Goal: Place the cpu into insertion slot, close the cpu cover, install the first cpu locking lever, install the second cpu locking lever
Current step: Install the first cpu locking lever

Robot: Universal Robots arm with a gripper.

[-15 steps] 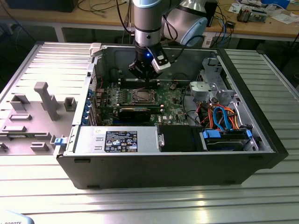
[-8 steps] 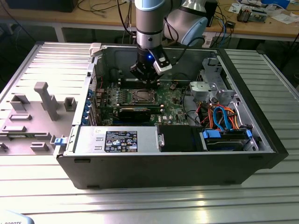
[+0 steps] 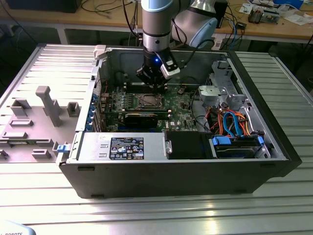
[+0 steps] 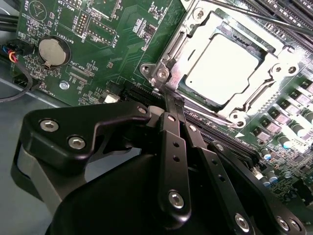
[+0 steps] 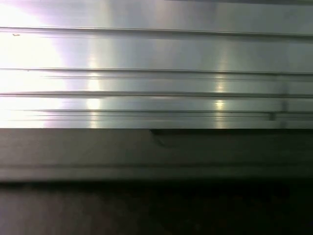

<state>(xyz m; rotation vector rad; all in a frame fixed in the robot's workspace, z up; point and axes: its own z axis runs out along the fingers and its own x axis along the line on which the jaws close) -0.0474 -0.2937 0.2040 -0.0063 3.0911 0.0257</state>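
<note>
Coin battery (image 4: 53, 52), blue cables (image 3: 234, 123)

Silver chip in a green board, black hand over it

The cpu (image 4: 226, 67) has a pale silver top, glaring near white; the cpu cover (image 4: 254, 95) around it is bright silver metal; the circuit board (image 4: 105, 58) is deep green speckled with tiny white print and grey solder dots, with a round silver coin battery (image 4: 51, 51) on it; the hand (image 4: 172, 105) is matte black with silver screw heads; the computer case (image 3: 171, 171) is dark grey-black, holding orange and blue cables (image 3: 230, 122); the tabletop (image 5: 156, 73) is silver aluminium in long ribbed stripes
</note>
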